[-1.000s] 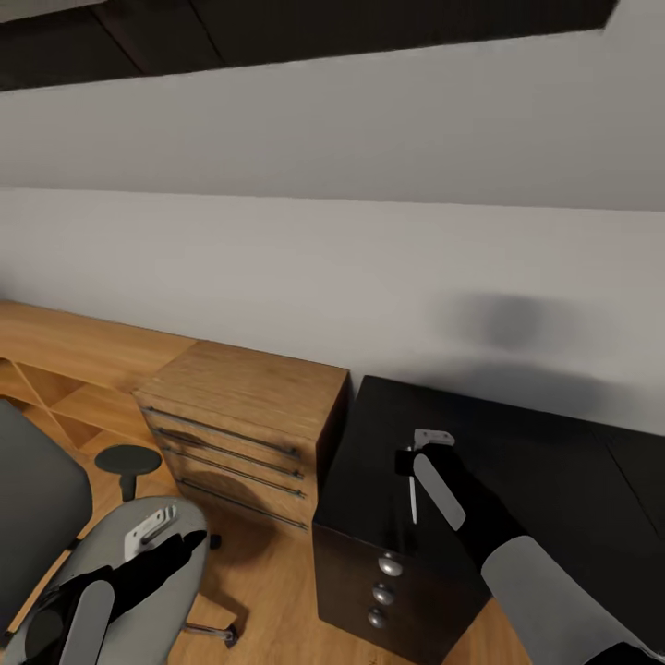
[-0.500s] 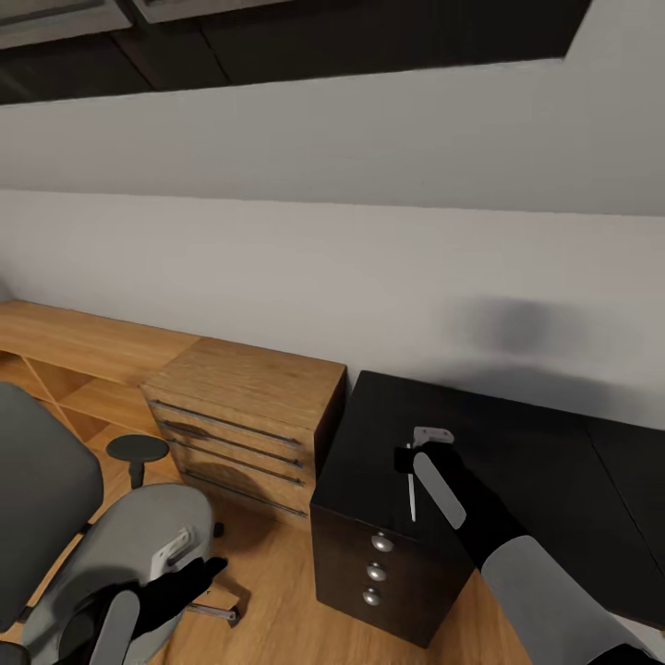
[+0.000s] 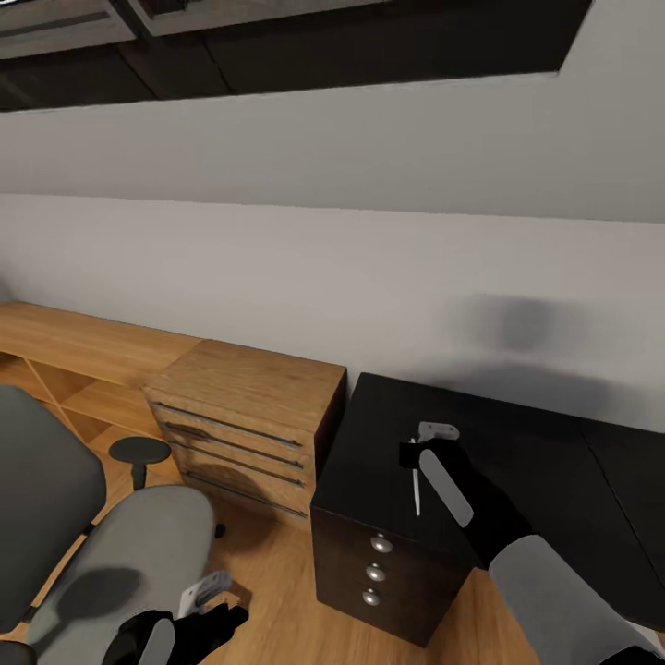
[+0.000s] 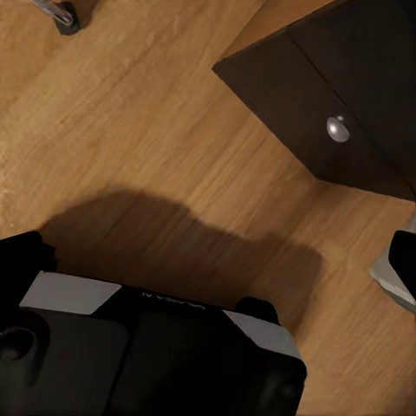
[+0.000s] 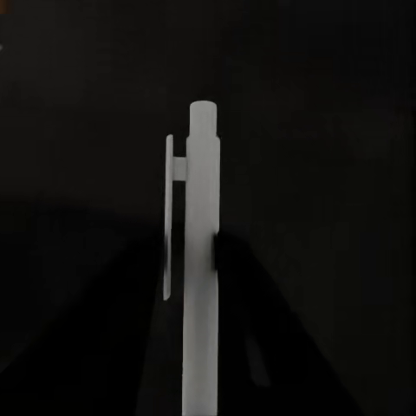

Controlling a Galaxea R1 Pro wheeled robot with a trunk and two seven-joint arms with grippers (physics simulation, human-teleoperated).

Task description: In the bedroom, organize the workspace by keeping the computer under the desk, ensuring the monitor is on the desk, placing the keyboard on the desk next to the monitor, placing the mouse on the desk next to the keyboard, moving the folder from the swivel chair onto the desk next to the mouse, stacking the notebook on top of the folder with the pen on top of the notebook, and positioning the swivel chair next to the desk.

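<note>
My right gripper [image 3: 418, 459] is shut on the pen [image 3: 416, 491], a thin white stick hanging just above the black top. In the right wrist view the pen [image 5: 201, 260] stands between the dark fingers against the black surface. The swivel chair [image 3: 120, 554], grey with a black armrest [image 3: 139, 452], stands at the lower left on the wood floor. My left gripper [image 3: 208, 598] hangs low beside the chair seat's front edge, over the floor; its pale bracket shows. The desk [image 3: 591, 480] with its matt black top runs off to the right.
A black drawer unit [image 3: 392, 554] with silver knobs stands under my right hand and appears in the left wrist view too [image 4: 338, 113]. A light-wood drawer chest [image 3: 245, 416] and low wood shelves [image 3: 65, 360] line the grey sloped wall. Open floor lies between chair and drawers.
My left arm has dropped from above the chair seat to the bottom of the view, off the seat. The right gripper holds the pen in the same spot. The camera tilted slightly.
</note>
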